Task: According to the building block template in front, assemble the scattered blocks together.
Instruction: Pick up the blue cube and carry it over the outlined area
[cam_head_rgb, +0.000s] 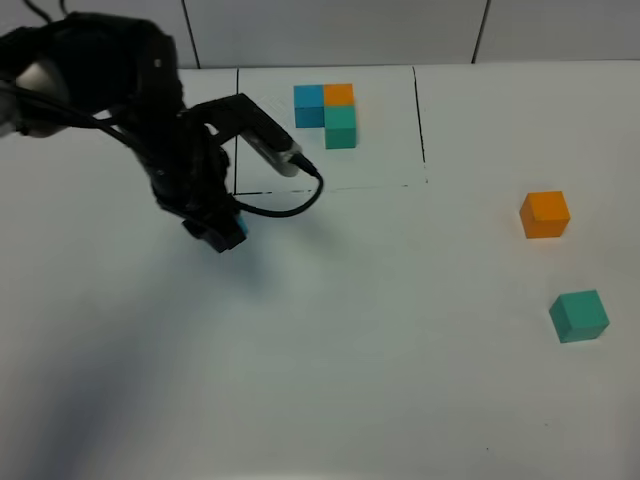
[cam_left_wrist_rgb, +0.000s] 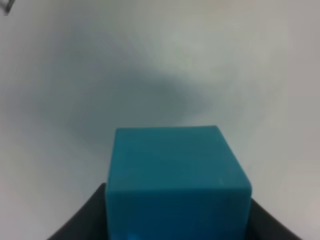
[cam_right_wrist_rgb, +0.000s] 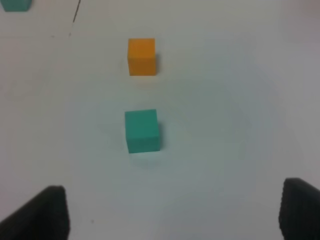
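The template (cam_head_rgb: 328, 112) of small blue, orange and teal-green cubes sits inside a thin black drawn rectangle at the back. My left gripper (cam_head_rgb: 222, 232) is shut on the loose blue cube (cam_head_rgb: 238, 228) and holds it just in front of the rectangle's left corner. The cube fills the left wrist view (cam_left_wrist_rgb: 177, 180) between the dark fingers. The loose orange cube (cam_head_rgb: 545, 214) and the loose teal-green cube (cam_head_rgb: 579, 315) lie apart at the right. Both show in the right wrist view, orange (cam_right_wrist_rgb: 142, 56) and teal-green (cam_right_wrist_rgb: 142, 130). My right gripper (cam_right_wrist_rgb: 175, 212) is open, short of the teal-green cube and out of the exterior high view.
The white table (cam_head_rgb: 380, 330) spreads around the cubes. A black cable (cam_head_rgb: 290, 195) loops from the left arm over the rectangle's front line. A white wall runs along the back edge.
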